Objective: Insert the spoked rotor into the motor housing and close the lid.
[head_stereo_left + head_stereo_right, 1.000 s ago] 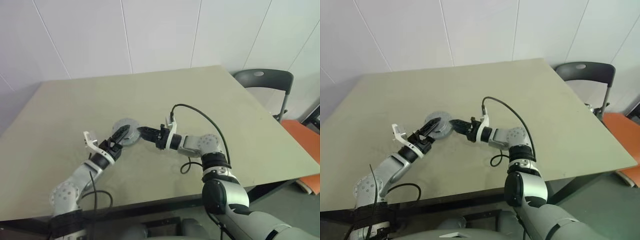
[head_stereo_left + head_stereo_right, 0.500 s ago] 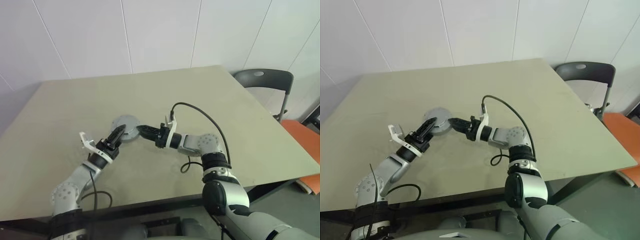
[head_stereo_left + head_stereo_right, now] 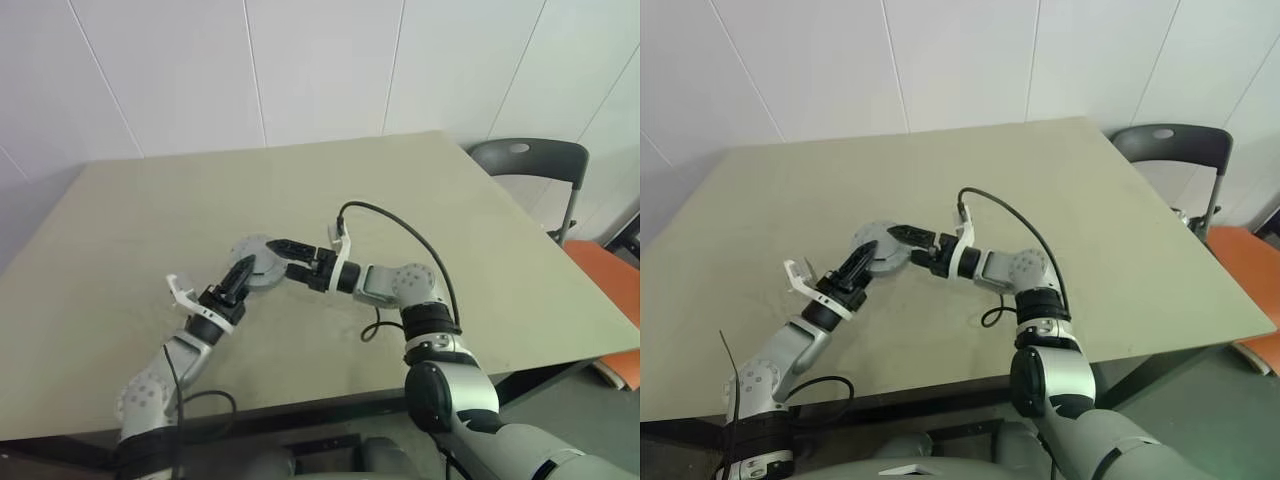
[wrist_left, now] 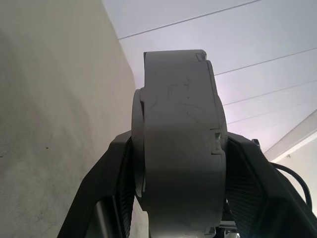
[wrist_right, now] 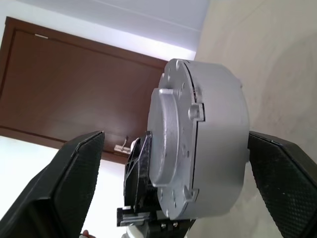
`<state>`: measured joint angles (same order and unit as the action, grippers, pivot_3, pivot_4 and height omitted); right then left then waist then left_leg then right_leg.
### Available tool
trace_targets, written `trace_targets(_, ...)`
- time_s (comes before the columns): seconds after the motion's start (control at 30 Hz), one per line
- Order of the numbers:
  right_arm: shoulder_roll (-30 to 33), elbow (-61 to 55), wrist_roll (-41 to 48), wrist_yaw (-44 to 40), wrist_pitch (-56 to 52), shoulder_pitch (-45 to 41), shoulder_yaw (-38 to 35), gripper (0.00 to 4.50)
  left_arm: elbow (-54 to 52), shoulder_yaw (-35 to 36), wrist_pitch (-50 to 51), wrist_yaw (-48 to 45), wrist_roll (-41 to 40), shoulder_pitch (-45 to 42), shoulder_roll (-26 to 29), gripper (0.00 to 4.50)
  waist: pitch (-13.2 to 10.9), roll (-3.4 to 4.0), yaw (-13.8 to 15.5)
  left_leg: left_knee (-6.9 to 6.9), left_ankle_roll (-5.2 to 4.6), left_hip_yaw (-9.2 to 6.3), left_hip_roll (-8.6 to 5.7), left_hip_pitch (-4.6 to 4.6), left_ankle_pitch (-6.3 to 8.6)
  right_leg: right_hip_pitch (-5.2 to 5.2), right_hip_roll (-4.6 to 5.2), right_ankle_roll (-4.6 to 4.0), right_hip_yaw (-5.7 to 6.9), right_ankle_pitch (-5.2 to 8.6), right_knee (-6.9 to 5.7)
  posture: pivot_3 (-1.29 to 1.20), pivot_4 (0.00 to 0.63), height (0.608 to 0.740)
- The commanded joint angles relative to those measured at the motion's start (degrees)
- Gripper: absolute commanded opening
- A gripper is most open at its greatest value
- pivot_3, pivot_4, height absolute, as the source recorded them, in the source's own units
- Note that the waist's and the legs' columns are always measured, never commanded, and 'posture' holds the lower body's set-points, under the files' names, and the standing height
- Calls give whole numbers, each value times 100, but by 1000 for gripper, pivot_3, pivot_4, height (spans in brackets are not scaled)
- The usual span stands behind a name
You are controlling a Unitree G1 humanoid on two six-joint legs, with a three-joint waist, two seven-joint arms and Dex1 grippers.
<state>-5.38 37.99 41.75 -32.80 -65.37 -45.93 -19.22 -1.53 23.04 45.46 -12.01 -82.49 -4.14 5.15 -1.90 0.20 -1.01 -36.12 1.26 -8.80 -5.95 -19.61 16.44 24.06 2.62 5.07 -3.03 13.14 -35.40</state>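
Observation:
The motor housing [image 3: 256, 258] is a round grey drum held up off the table, left of centre. The grey lid [image 5: 173, 124], with bolt lugs, sits on top of it, and a seam runs between them. The spoked rotor is hidden. My left gripper [image 3: 240, 270] comes in from the near left and is shut on the housing [image 4: 178, 148], one black finger [image 4: 111, 183] pressed against each side. My right gripper [image 3: 289, 259] reaches in from the right and stands open. Its fingers [image 5: 74, 173] are spread wide on either side of the drum [image 5: 213, 139], clear of it.
The beige table [image 3: 480, 260] stretches wide behind and to both sides of the housing. A black cable [image 3: 405, 228] arcs over my right forearm. A dark chair [image 3: 528, 160] stands off the table's far right corner, with something orange [image 3: 605, 275] on the floor beyond the right edge.
My left gripper, open around the housing a second ago, has shut on it. My right gripper, shut at the housing's rim until half a second ago, has opened wide.

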Motion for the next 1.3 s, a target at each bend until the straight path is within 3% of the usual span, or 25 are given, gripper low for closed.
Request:
trace_targets(0.03, 11, -67, -269, 92, 479, -151, 242, 4489, -351, 164, -250, -49, -304, -164, -148, 2275, 0, 0, 0, 0, 0, 0, 0, 0, 0, 0, 0, 0, 0, 0, 0, 0, 0, 740)
trace_targets(0.33, 154, -141, -807, -69, 1126, 36, 824, 4489, -292, 542, -1339, 264, 166, -378, -409, 2275, 1, -4, 8, 0, 0, 2, 1, 0, 0, 0, 1, 0, 0, 0, 1, 0, 0, 740)
trace_targets(0.7, 323, -873, -1537, -479, 2292, 182, 1733, 4489, 83, 768, -3116, 295, 2003, -578, -235, 2275, 2, -12, 18, 1, 1, 4, 0, -1, 0, 0, -3, 0, 0, 0, 5, 0, 0, 740)
trace_targets(1.0, 480, -1261, -1593, -735, 2309, 257, 2008, 4489, 1626, 1368, -4384, 244, 3015, -1088, 338, 2275, 3, -25, 25, 0, 2, 1, 1, 0, -1, 2, -3, 0, 2, -1, 1, 0, 0, 740)
trace_targets(1.3, 541, -1325, -1565, -776, 2239, 272, 2041, 4489, 2568, 1519, -4468, -255, 3118, -1326, 516, 2275, 5, -44, 37, -3, 1, -1, -6, -1, -1, 0, 0, 1, 3, -2, 1, 0, 0, 740)
